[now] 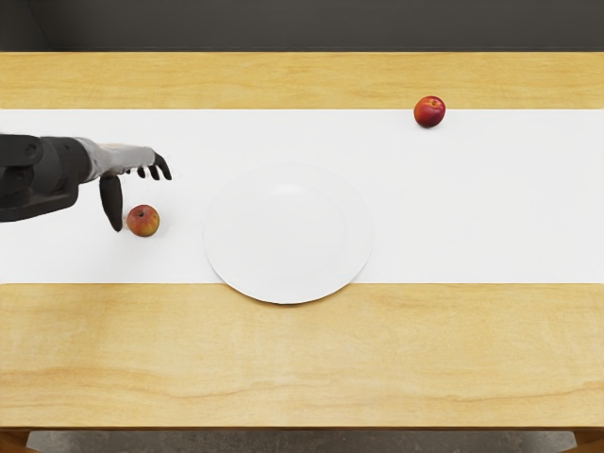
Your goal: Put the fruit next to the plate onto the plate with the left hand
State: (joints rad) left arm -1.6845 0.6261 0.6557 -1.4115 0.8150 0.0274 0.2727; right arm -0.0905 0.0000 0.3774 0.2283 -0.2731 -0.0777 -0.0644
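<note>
Head view. Light wooden table point(302, 354) with a broad white runner point(491, 208) laid across its middle. Round white plate point(288, 233) sits near centre, its near rim overlapping the bare wood.

Small red-and-yellow round fruit point(143, 221) lies on the runner left of the plate, near it but apart. It is not on the plate.

Left hand point(128, 165) hangs just above and left of that fruit, fingers loosely spread and holding nothing. The dark thumb point(111, 201) points down just beside the fruit.

Second fruit, a darker red one point(429, 111), lies far right, well apart from the plate.
</note>
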